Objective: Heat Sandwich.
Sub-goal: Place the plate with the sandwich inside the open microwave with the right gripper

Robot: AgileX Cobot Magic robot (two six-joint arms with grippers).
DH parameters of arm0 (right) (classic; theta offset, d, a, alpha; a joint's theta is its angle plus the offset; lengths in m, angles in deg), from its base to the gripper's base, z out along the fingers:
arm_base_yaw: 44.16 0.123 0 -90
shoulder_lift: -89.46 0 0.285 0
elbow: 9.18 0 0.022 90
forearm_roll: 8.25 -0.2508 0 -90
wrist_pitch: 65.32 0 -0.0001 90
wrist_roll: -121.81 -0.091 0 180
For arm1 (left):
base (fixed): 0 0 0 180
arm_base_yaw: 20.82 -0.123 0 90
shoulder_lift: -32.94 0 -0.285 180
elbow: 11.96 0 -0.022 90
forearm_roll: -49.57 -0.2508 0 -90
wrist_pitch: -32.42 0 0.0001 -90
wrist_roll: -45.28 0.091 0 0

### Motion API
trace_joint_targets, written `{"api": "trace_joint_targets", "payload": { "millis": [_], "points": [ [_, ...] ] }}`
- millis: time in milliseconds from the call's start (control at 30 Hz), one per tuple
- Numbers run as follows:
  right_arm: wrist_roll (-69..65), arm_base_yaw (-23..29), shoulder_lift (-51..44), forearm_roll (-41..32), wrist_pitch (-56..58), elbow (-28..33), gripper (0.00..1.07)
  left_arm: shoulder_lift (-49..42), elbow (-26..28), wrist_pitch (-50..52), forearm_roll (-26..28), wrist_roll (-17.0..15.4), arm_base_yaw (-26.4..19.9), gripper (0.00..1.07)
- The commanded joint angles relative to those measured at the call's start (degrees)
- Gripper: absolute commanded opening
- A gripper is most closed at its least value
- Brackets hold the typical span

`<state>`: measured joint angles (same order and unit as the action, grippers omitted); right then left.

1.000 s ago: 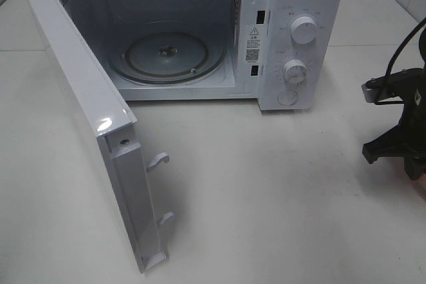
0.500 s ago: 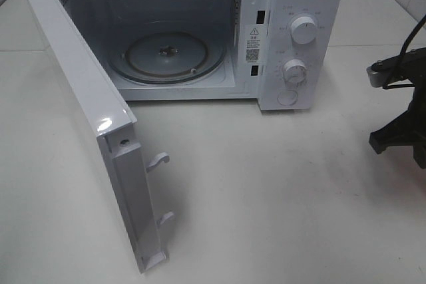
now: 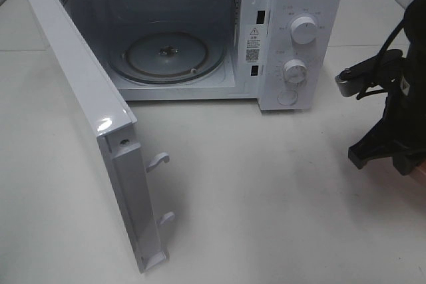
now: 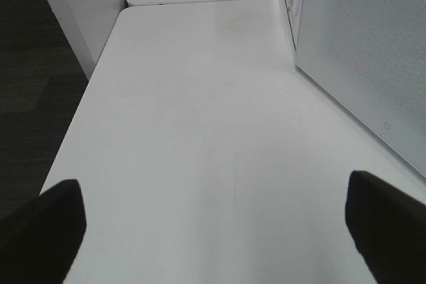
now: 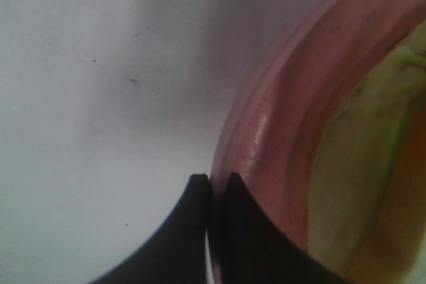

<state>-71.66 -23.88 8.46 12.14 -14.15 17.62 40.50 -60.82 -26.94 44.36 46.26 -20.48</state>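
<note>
Pale, matte table top fills most of what we see, with a white microwave standing at its far side. Its door hangs wide open toward the near left, two latch hooks jutting from its free edge. Inside we see the round glass turntable, bare. On the control panel sit an upper dial, a lower dial and a round button beneath them.

At the right edge of the high view we find the right arm, black, leaning over the table well apart from the microwave, with a dark cable arching above it. A sliver of pink shows just below it at the frame edge.

From the right wrist we see the right gripper with its two dark fingertips pressed together on the very edge of the pink plate, pinching the rim. The sandwich lies in that plate, a blurred yellow-green mass just inside the rim, so it sits at the right side of the table and outside the oven.

From the left wrist we see the left gripper with its fingers spread wide apart and nothing between them. It hovers over bare table, just beside the door's dotted outer panel.
</note>
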Motion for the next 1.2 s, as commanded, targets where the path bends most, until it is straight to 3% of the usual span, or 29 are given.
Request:
{"api": "trace_joint_targets", "payload": {
  "millis": [33,767,1200],
  "points": [
    [-0.6,2.4,-0.5,1.5,2.0,0.2,0.00,-1.6,-0.1,1.0,0.1,-0.2,-0.4,1.04],
    [-0.6,17.4,-0.5,1.5,8.2,0.2,0.01,-1.6,-0.1,1.0,0.1,-0.2,-0.4,1.04],
    [0.6,25.3,-8.5,1.6,9.5,2.5,0.01,-1.6,-0.1,1.0,0.1,-0.2,-0.4,1.04]
  ]
}}
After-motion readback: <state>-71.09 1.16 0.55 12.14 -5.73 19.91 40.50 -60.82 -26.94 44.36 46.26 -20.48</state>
